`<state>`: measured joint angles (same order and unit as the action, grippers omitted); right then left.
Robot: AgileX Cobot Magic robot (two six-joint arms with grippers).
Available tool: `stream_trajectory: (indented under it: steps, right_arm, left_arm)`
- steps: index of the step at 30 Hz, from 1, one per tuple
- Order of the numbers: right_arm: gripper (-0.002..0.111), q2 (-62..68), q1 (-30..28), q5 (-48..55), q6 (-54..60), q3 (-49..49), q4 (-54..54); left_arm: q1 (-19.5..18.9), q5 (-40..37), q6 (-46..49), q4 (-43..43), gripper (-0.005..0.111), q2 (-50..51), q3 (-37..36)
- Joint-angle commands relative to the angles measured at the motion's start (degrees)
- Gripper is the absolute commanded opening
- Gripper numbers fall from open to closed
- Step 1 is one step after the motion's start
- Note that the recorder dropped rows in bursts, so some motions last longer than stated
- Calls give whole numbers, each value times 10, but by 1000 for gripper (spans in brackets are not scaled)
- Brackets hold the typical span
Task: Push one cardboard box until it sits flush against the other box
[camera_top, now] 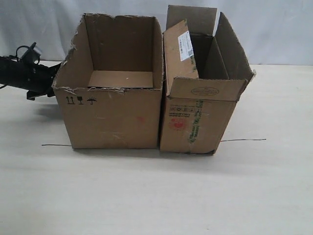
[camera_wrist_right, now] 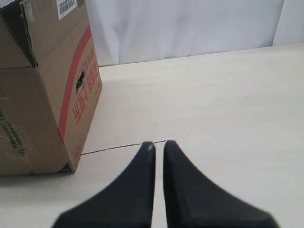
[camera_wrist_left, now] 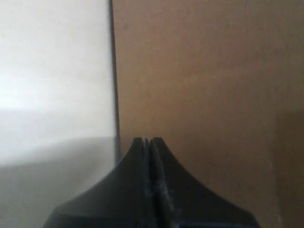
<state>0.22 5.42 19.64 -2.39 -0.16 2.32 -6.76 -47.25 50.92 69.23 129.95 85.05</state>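
Observation:
The wide cardboard box point(camera_top: 112, 112) with its torn rim stands left of centre, black handling symbols on its front. Its right wall lies against the other box point(camera_top: 195, 122), the narrower one with tall flaps and red and green print; no gap shows between them low down. My left arm point(camera_top: 29, 73) reaches in from the left, and my left gripper point(camera_wrist_left: 147, 140) is shut, its tips at the wide box's left wall point(camera_wrist_left: 209, 71). My right gripper point(camera_wrist_right: 159, 144) hovers over bare table, jaws almost together and empty, to the side of the other box point(camera_wrist_right: 42, 95).
Both boxes rest on a pale table point(camera_top: 156, 196). A thin dark line point(camera_top: 243, 140) runs across the tabletop beneath the boxes and shows as a dark line point(camera_wrist_right: 114, 148) in the right wrist view. A white backdrop point(camera_top: 274, 29) closes the far side.

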Motion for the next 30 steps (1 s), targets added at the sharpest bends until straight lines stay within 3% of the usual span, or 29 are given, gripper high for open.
stream_trajectory:
  steps: [1,4,12,16,21,25,30]
  right_arm:
    - [5,-2,1,-1,2,2,-1]
    - [5,-2,1,-1,2,2,-1]
    - [5,-2,1,-1,2,2,-1]
    - [5,-2,1,-1,2,2,-1]
    - [5,-2,1,-1,2,2,-1]
    - [5,-2,1,-1,2,2,-1]
    - [5,-2,1,-1,2,2,-1]
  left_arm:
    - [3,-28,-34,9,0,45,70]
    - [11,-40,-46,15,0,68,100]
    - [28,-2,-45,9,0,70,100]
    - [-3,-12,-55,-48,0,31,100]
    - [-49,-22,-60,-56,0,-67,85]
    - [-66,42,-65,-94,0,-213,5]
    - [-65,229,-124,-177,0,-449,-177]
